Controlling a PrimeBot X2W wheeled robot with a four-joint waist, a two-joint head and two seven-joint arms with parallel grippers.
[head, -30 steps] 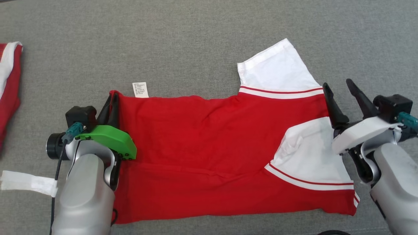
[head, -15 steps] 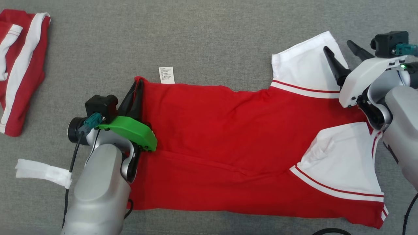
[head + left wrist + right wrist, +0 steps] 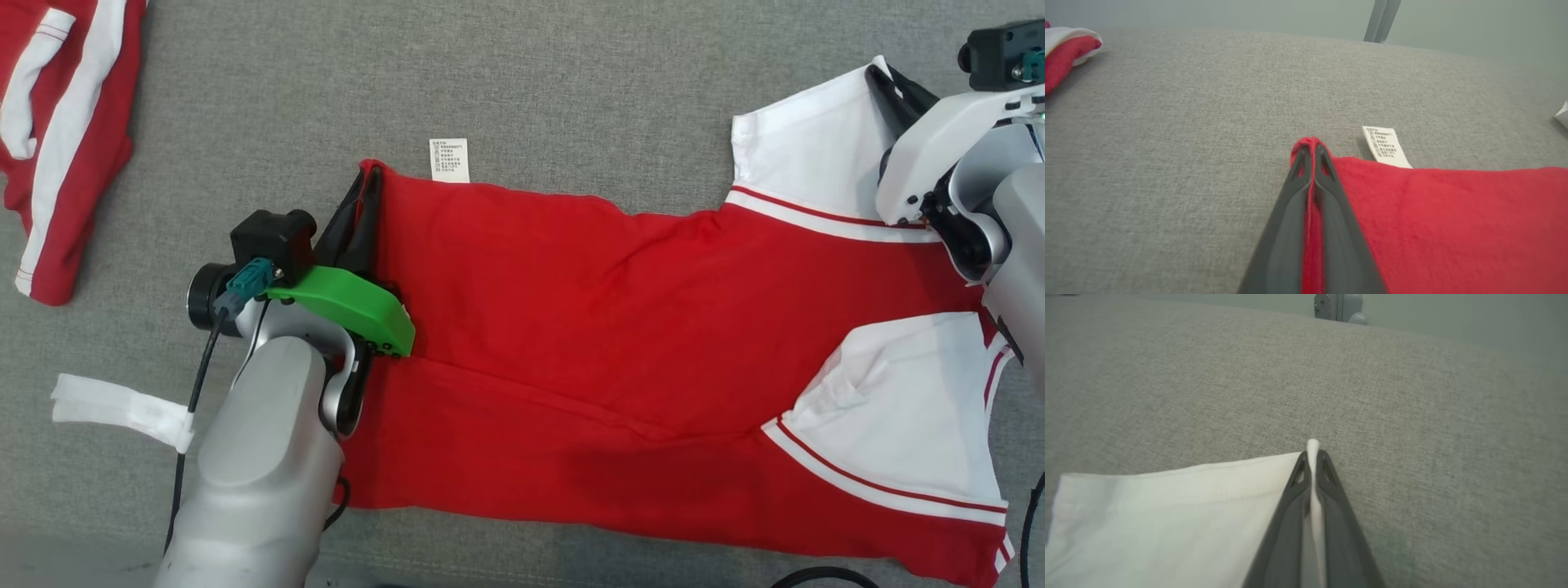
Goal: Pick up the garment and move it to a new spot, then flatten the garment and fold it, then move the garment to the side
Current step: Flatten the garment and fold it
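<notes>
Surface (image 3: 571,73): grey woven cloth, lying under the red T-shirt on every side.
Red T-shirt (image 3: 612,327): spread flat across the surface, with its hem end toward the robot's left and its sleeves toward the right. A long crease runs along the body.
Second garment (image 3: 57,122): red with white stripes, folded up well apart from the red T-shirt, beyond its hem end on the far left.
Left arm (image 3: 261,474): a pale forearm with a green cover, rising over the near hem corner of the red T-shirt.
Near sleeve (image 3: 906,408): white with a red stripe, folded in over the body of the red T-shirt.
Far sleeve (image 3: 808,155): white, sticking out from the far edge of the red T-shirt.
Left tool (image 3: 1310,149): fingers pressed together, clamped on the far hem corner of the red T-shirt. Red cloth shows between them.
Right tool (image 3: 1312,455): fingers pressed together, pinching the outer cuff corner of the far sleeve.
White strip (image 3: 122,408): lies flat on the surface, left of the hem of the red T-shirt.
Care label (image 3: 450,159): white and printed, poking out from the far edge of the red T-shirt, just beside the left tool.
</notes>
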